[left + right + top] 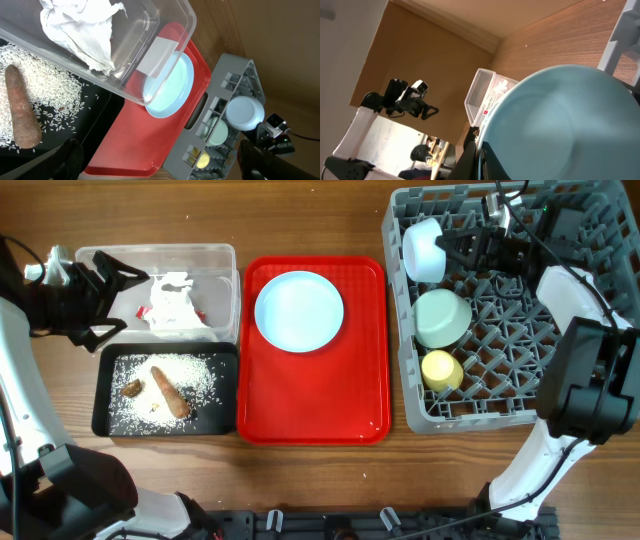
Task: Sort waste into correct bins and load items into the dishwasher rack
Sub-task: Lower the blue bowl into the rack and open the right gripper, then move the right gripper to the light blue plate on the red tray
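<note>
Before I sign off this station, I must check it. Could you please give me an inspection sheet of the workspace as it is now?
Surface: wooden table, no spill seen.
Job's things: napkin and red wrapper in clear tub; rice and carrot-shaped piece in black tray; mint-green bowl and yellow cup in rack; light blue plate on red tray, not loaded.
Clutter: nothing seen.
Grippers: left gripper open, above the tub's left end; right gripper shut on light blue bowl, over the rack.
Cables: black cable along the right arm, above the rack.
Surroundings: black rail at the table's near edge.
</note>
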You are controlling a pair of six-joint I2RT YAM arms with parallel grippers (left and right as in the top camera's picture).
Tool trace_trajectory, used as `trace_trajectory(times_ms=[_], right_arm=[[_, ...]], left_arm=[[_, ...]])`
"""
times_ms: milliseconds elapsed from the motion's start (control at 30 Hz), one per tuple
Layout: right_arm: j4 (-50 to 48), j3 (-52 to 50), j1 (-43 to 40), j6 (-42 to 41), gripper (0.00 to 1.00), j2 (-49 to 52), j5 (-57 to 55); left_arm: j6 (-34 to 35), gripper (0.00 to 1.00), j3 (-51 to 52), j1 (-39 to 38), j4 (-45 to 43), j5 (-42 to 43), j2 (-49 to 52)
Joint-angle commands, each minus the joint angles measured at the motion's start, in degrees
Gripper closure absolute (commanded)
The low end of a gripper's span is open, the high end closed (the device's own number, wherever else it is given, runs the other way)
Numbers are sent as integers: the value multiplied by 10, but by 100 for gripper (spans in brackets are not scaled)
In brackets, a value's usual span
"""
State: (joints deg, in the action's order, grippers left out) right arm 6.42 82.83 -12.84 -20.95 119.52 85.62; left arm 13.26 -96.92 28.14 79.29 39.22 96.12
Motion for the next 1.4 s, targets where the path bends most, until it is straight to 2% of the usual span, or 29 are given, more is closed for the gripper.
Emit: trace_trajectory(times_ms=[0,167,367,733,833,900,1000,1100,1233,1367], right_arm=[[-4,-8,0,14,89,3,-11],[-10,-8,-9,14,83,3,-11],[-14,-8,-39,-2,54,3,-12],[-24,-7,-116,-33,51,-14,-24],[2,-7,-120,-26,51,-61,-58],[49,-7,-112,10,51,-107,-107],[173,-7,-81,111,50,-201,-269],[275,-7,7,200,49,-301,-473],[307,-7,160,210,49,-368,-598],[318,-8,331,207,48,-365,-676]], left_arm=[[5,0,-1,2,-2,0,2],[5,0,-1,2,-2,0,2],[5,0,-1,2,-2,0,2],[5,0,-1,2,-2,0,2],[5,0,-1,2,-2,0,2],[5,0,-1,2,-2,0,2],[5,0,-1,2,-2,0,2],[5,0,-1,2,-2,0,2],[5,0,-1,2,-2,0,2],[5,0,-1,2,-2,0,2]])
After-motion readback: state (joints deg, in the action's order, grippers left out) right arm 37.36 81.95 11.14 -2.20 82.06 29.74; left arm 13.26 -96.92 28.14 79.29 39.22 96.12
